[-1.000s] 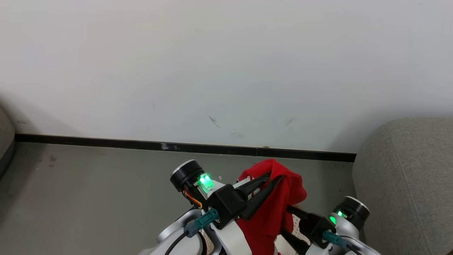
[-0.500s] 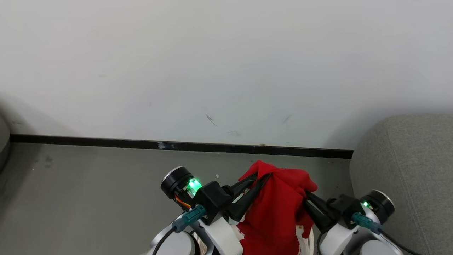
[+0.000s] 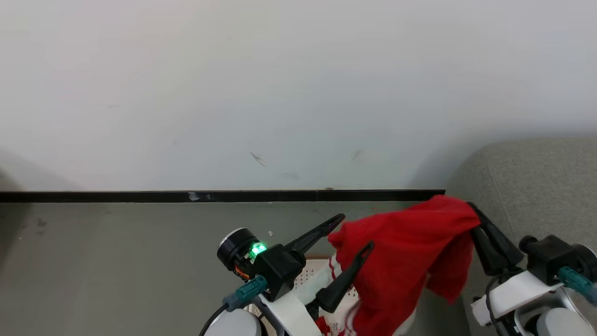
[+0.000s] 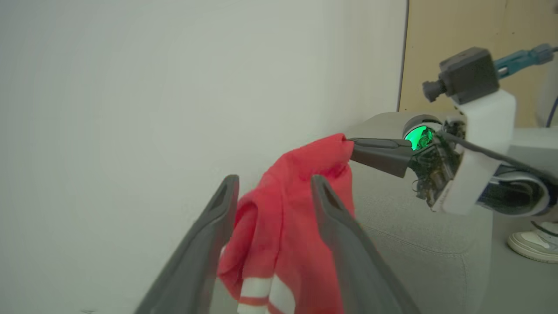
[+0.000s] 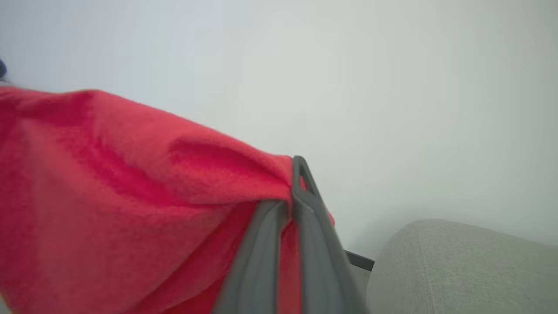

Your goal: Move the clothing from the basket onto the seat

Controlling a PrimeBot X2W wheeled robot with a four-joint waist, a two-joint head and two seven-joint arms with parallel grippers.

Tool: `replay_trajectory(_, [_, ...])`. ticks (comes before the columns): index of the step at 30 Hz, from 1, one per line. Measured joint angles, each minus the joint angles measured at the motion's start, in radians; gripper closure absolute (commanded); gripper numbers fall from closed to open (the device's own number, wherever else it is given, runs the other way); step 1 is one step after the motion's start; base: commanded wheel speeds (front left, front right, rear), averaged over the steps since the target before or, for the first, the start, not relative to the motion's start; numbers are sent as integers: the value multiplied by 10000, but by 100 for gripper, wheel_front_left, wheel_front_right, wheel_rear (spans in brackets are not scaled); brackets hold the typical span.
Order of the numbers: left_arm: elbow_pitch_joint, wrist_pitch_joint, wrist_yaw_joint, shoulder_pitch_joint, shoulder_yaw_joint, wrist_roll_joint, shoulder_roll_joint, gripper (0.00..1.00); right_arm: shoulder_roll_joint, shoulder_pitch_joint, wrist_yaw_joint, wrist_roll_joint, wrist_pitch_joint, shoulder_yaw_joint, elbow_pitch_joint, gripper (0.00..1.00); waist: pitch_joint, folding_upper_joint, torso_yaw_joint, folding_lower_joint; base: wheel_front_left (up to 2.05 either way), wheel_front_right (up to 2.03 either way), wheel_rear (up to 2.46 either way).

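Since a sec ago, left gripper (image 3: 357, 229) jaws sprang apart off soft red fabric garment (image 3: 406, 252); right gripper (image 3: 472, 207) jaws clamp its edge at 3 o'clock, hanging beside grey upholstered sofa (image 3: 536, 186).

clothing (image 3: 406, 252) between left hand (image 3: 357, 229) and right hand (image 3: 472, 207), over basket (image 3: 305, 277), seat (image 3: 527, 186) at right, wall (image 3: 280, 93) behind

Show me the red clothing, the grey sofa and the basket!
red garment (image 3: 406, 242): head view, on its bunched middle.
grey sofa (image 3: 536, 182): head view, on its rounded corner.
laundry basket (image 3: 305, 279): head view, on its perforated part.
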Motion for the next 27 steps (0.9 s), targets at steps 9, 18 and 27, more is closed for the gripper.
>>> replay_trajectory(9, [136, -483, -59, 66, -522, -244, -46, 0, -2, 863, 0, -462, 2, -1630, -1035, 100, 4, 0, -564, 0, 0, 0, 0])
replay_trajectory(18, [238, -694, -102, 69, -1124, -303, -56, 0, 270, 1825, 0, -654, 0, -3292, -2284, 100, 9, 0, -1290, 0, 0, 0, 0])
replay_trajectory(27, [307, -859, -146, 69, -1482, -393, -58, 0, 558, 2484, 0, -723, 98, -3515, -3150, 100, 76, 0, -2146, 0, 0, 0, 0])
